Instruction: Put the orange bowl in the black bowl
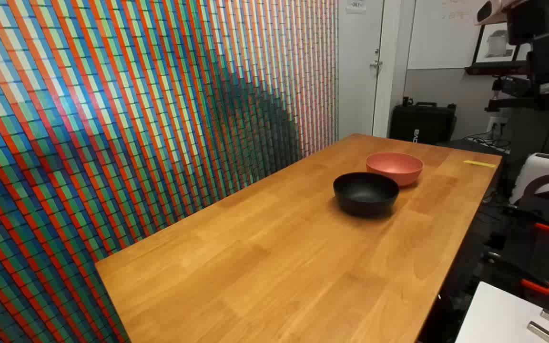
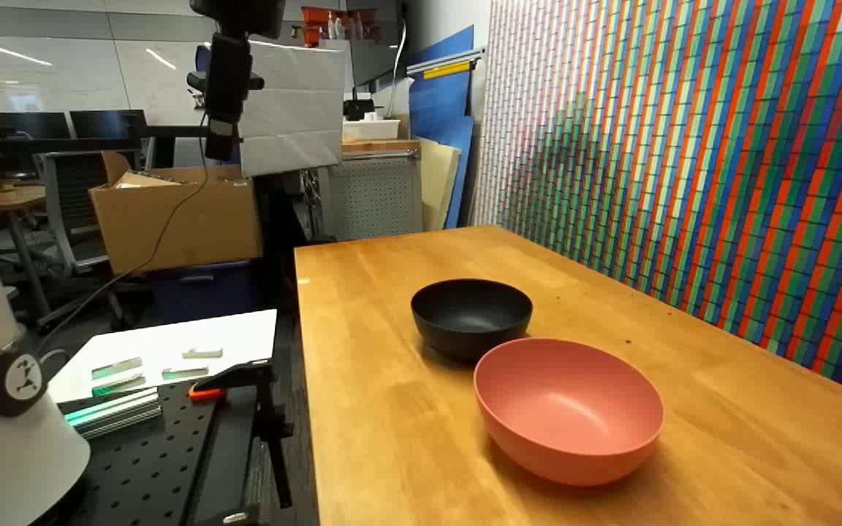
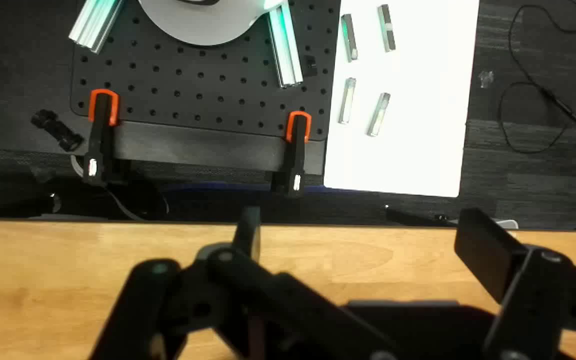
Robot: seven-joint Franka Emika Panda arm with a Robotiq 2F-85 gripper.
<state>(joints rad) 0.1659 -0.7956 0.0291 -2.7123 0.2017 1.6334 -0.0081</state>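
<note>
The orange bowl (image 1: 394,169) stands upright and empty on the wooden table; it also shows in an exterior view (image 2: 569,409). The black bowl (image 1: 366,195) stands upright and empty close beside it, also seen in an exterior view (image 2: 471,321). I cannot tell whether the two bowls touch. My gripper (image 3: 360,235) is open, its fingers wide apart with nothing between them. In an exterior view the gripper (image 2: 222,139) hangs high, off the table's side and well away from both bowls. Neither bowl shows in the wrist view.
The wooden table (image 1: 265,267) runs along a colourful striped wall (image 1: 136,119). A yellow tape strip (image 1: 479,164) lies near its far edge. Orange-tipped clamps (image 3: 298,150) and a white panel (image 3: 403,150) sit by the robot base, across a gap from the table. A cardboard box (image 2: 180,219) stands behind.
</note>
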